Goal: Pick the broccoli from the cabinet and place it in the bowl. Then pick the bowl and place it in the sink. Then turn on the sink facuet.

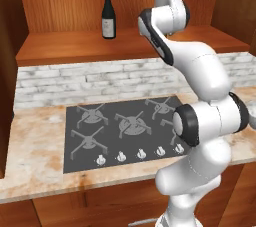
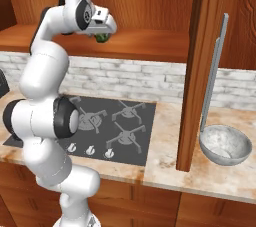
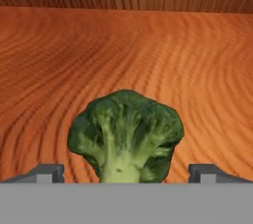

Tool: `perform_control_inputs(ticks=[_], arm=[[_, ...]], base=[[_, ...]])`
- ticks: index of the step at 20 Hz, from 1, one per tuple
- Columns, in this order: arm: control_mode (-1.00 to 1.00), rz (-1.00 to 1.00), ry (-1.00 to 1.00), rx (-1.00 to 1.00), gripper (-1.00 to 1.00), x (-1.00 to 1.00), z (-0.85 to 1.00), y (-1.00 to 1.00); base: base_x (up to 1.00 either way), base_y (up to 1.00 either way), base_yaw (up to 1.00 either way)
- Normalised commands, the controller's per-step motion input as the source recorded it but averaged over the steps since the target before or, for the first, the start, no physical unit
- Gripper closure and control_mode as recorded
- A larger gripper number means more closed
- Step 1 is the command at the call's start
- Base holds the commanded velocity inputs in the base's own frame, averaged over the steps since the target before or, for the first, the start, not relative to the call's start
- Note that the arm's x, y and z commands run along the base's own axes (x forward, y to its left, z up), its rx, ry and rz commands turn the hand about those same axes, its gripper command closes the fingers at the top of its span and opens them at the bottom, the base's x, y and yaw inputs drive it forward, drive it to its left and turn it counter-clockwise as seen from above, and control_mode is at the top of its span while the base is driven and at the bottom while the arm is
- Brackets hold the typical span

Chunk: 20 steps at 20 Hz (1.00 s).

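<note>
The broccoli [image 3: 126,136], dark green and lumpy, lies on its side on the reddish-brown shelf board of the cabinet [image 3: 123,45]. My gripper [image 3: 127,172] is open, one fingertip to each side of the broccoli and neither touching it. From the right base view the gripper [image 2: 106,32] hangs over the broccoli [image 2: 101,37] on the cabinet [image 2: 150,43] shelf. The mottled grey bowl [image 2: 225,144] stands empty on the counter at the far right. The sink and the sink facuet are out of view.
A dark wine bottle [image 1: 108,13] stands on the shelf to the left of the arm. A black gas hob [image 1: 125,131] lies in the marbled counter below. An upright wooden door panel [image 2: 192,71] with a long metal handle [image 2: 215,66] stands between hob and bowl.
</note>
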Motion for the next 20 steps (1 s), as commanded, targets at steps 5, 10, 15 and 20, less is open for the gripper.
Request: perform_control_inputs(ticks=[5, 10, 15, 20], arm=[[-1.0, -0.03, 0.07, 0.0, 1.0, -0.2, -0.35, 0.0], [-1.0, -0.03, 0.02, 0.0, 1.0, 0.0, -0.17, -0.11], [-1.0, 0.0, 0.0, 0.0, 1.0, -0.1, -0.02, -0.14], [-1.0, 0.0, -0.14, -0.01, 1.0, -0.83, -0.02, 0.01]], base=[[0.0, 0.0, 0.0], [0.0, 0.0, 0.0], [0.0, 0.0, 0.0], [0.0, 0.0, 0.0]])
